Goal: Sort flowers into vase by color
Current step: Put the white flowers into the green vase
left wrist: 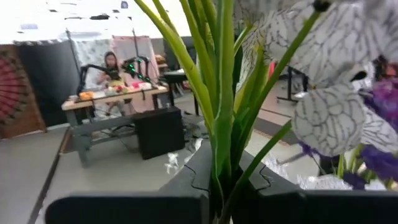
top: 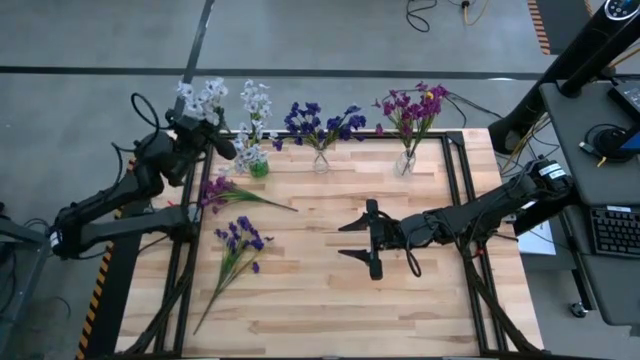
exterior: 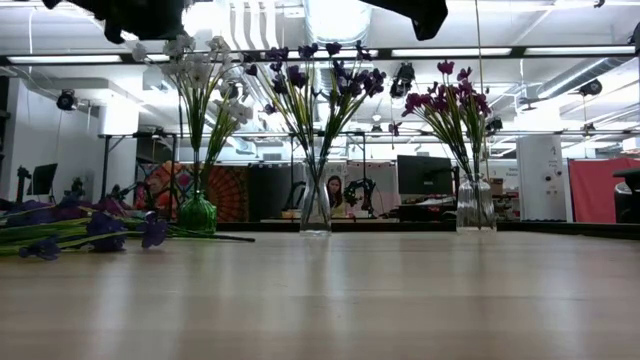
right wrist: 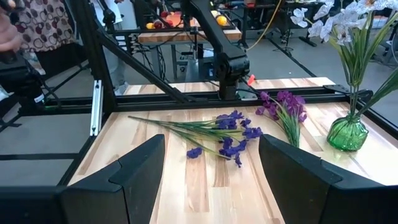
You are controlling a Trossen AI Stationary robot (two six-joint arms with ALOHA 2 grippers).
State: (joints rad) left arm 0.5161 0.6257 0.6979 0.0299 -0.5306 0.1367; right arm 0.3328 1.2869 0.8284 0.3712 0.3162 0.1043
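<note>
My left gripper [top: 216, 136] is over the table's far left corner, shut on a whitish sprig [top: 200, 98] whose veined blossoms [left wrist: 329, 93] show at the upper right of its wrist view. A green vase [top: 258, 168] holds whitish flowers. A clear vase [top: 320, 160] holds dark blue-violet flowers, and another clear vase [top: 405, 162] holds magenta ones. A magenta sprig [top: 225, 190] and a dark blue sprig [top: 240, 240] lie flat on the table at the left. My right gripper [top: 365, 238] is open and empty at mid-table, facing those two sprigs [right wrist: 230, 134]. My left gripper pinches the whitish sprig's green stems [left wrist: 217, 168] between its two fingers. Several stems and leaves run out from the pinch together, away from the fingers. The sprig is lifted clear of the table, its blossoms beyond the fingertips toward the far edge.
The three vases stand in a row along the far edge, also in the low view: green [exterior: 197, 212], clear [exterior: 315, 205], clear [exterior: 475, 205]. Dark frame rails [top: 455, 190] run along the table's sides. Bare wood lies in the near half of the table [top: 330, 300].
</note>
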